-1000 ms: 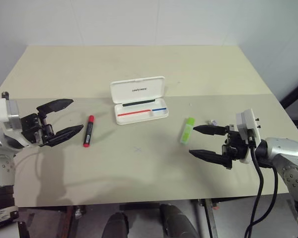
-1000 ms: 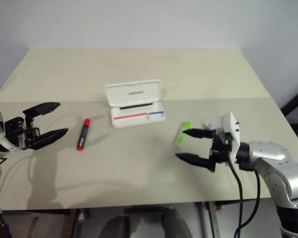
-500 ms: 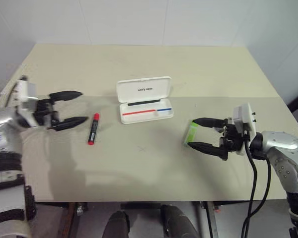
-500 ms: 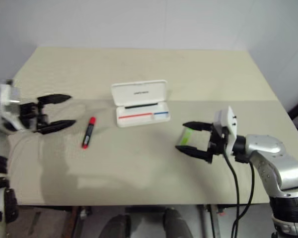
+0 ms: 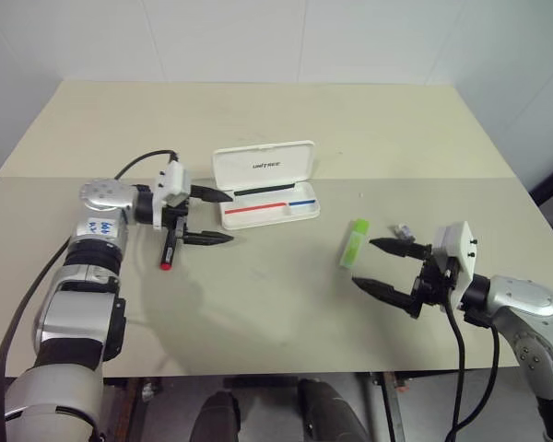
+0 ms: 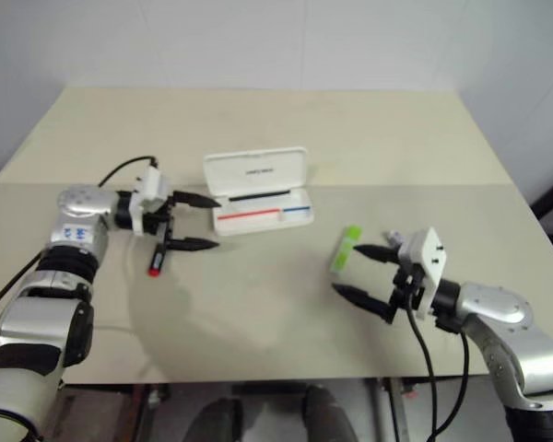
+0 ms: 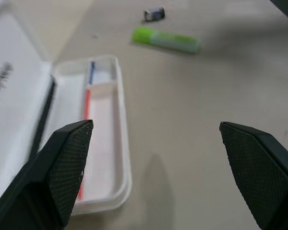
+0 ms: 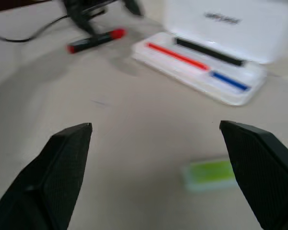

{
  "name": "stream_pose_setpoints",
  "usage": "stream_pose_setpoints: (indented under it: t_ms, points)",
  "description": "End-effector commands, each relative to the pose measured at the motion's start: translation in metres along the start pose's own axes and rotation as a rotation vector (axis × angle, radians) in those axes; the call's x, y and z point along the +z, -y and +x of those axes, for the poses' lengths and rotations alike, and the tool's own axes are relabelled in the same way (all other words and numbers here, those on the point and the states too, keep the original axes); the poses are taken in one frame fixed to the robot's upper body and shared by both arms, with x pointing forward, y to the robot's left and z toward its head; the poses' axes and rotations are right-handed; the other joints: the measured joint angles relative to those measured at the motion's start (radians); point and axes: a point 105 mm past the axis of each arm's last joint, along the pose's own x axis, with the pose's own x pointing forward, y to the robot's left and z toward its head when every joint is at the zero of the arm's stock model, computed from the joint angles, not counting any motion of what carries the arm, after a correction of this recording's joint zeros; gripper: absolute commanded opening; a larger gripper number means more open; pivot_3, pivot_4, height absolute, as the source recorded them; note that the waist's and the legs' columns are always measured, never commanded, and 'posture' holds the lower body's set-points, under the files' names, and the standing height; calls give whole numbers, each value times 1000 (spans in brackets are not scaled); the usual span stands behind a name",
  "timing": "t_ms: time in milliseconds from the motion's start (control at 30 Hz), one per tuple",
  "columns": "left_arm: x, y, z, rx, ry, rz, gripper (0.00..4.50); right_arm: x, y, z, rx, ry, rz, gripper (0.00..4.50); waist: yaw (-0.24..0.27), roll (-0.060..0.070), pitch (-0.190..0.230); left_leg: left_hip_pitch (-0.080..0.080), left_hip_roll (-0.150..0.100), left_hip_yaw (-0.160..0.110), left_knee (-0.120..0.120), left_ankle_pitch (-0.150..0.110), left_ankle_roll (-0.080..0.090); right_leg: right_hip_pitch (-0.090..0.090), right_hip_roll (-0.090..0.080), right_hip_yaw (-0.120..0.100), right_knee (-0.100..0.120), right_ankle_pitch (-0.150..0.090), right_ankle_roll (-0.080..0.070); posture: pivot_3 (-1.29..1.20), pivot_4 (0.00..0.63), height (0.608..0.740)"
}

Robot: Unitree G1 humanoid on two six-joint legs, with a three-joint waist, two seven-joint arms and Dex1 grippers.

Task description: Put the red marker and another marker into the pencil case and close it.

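Note:
The white pencil case (image 5: 263, 168) lies open mid-table, lid up and tray (image 7: 104, 158) showing red and blue stripes. The red marker (image 5: 169, 256) lies to its left, its upper end hidden behind my left gripper (image 5: 227, 217). That gripper is open and empty, hovering above the marker with its fingers pointing right at the case. The light green marker (image 5: 354, 243) lies to the right of the case. My right gripper (image 5: 366, 263) is open and empty just beside the green marker's near end, pointing left. The red marker (image 8: 96, 40) and green marker (image 8: 215, 175) also show in the right wrist view.
A small dark-and-white object (image 5: 404, 230) lies on the beige table (image 5: 276, 304) to the right of the green marker. A black cable (image 5: 138, 166) loops from my left wrist. White walls close the far side.
My left arm has swung in from the table's left edge to above the red marker, fingers now near the case. My right gripper sank a little toward the near edge. The camera shifted.

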Motion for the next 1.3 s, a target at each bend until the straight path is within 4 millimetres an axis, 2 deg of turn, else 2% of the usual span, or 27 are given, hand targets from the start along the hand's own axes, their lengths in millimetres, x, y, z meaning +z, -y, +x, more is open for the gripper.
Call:
stream_pose_setpoints:
  t_ms: [33, 233, 367, 733, 1067, 1100, 1133, 1200, 1300]
  points:
    - [7, -1, 6, -50, -17, 38, 4478, 6, 4, -8, -51, 22, -43, 4500, 1, 0, 0, 0, 0, 0, 0, 0, 0, 0, 0, 0, 0, 0, 0, 0, 150, 740]
    - [3, -2, 17, -62, -53, 25, 4478, 6, 4, -12, -77, 27, -45, 4500, 1, 0, 0, -1, 0, -1, 0, 0, 0, 0, 0, 0, 1, 0, 0, 0, 150, 740]
    - [-8, -6, 20, -34, -150, 17, 4478, 4, 0, -16, -92, 26, -36, 4500, 1, 0, 0, -1, 0, -1, 1, 0, 0, 0, 0, 0, 2, 0, 0, 0, 150, 740]
    - [-6, -14, 31, 13, -172, 20, 4478, 3, -5, -18, -114, 31, -25, 4500, 1, 0, 0, -2, -1, -3, 8, 0, 0, 0, 1, 0, 8, 1, 1, 0, 150, 740]
    - [-32, -16, 38, 40, -391, 12, 4478, 4, -7, -19, -125, 35, -23, 4500, 3, 0, 0, -2, -1, -4, 9, 0, 1, 0, 2, 0, 10, 1, 1, 0, 150, 740]
    - [-31, -17, 39, 47, -383, 6, 4095, 4, -7, -18, -126, 36, -24, 4500, 3, 0, 0, -2, -1, -4, 10, 0, 1, 0, 2, 0, 10, 1, 1, 0, 150, 740]
    - [-30, -18, 40, 51, -376, 1, 3945, 4, -7, -18, -126, 37, -24, 4500, 3, 0, 0, -1, -1, -4, 10, 1, 1, 1, 2, 0, 11, 1, 1, 0, 150, 740]
    - [-31, -18, 41, 60, -382, -9, 3360, 5, -7, -18, -127, 37, -25, 4500, 2, -1, 0, -1, -2, -4, 10, 2, 2, 1, 2, 0, 12, 1, 2, 0, 150, 740]
    - [-34, -18, 41, 60, -395, -25, 2347, 5, -7, -18, -127, 37, -26, 4500, 2, 0, 0, -1, -2, -6, 10, 3, 3, 1, 2, 0, 13, 2, 3, 0, 150, 740]
